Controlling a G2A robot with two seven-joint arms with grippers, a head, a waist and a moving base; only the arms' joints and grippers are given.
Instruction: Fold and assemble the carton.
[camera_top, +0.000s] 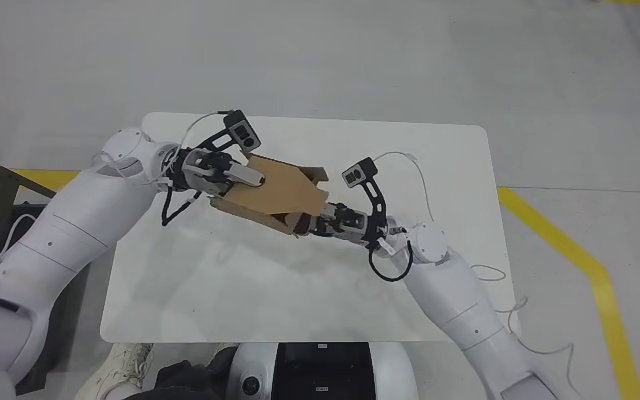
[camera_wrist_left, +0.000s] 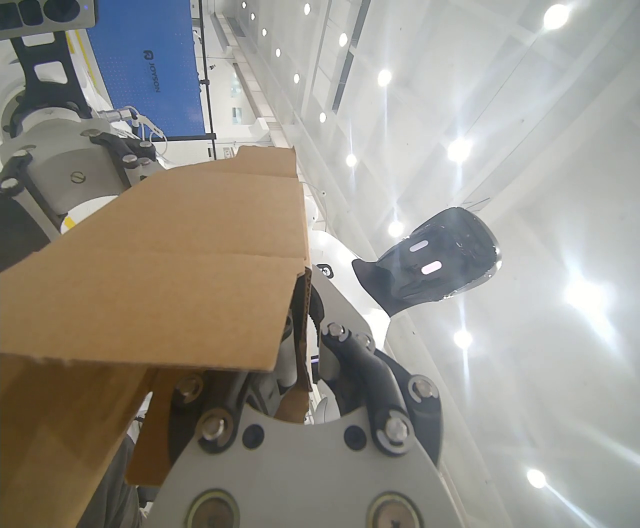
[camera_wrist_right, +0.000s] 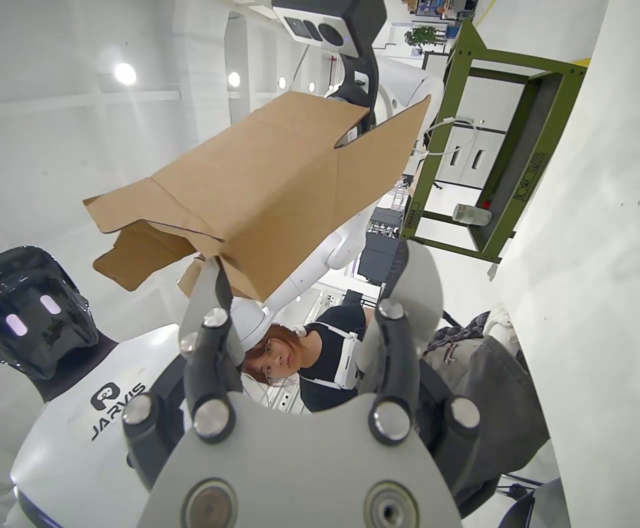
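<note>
A brown cardboard carton (camera_top: 275, 192) hangs partly opened above the white table (camera_top: 430, 290), held between the two arms. My left gripper (camera_top: 243, 174) is at its left end. In the left wrist view the gripper (camera_wrist_left: 300, 345) is shut on an edge of the carton (camera_wrist_left: 175, 250), whose wall hides one finger. My right gripper (camera_top: 308, 222) is at the carton's near right corner. In the right wrist view it (camera_wrist_right: 312, 260) stands open, fingers wide apart, and one fingertip (camera_wrist_right: 212, 280) touches the lower corner of the carton (camera_wrist_right: 270, 190), whose end flaps hang loose.
The table spreads bare around the arms, with its edges near on every side. A yellow floor line (camera_top: 560, 235) runs to the right of it. A green metal rack (camera_wrist_right: 475, 150) stands in the room behind.
</note>
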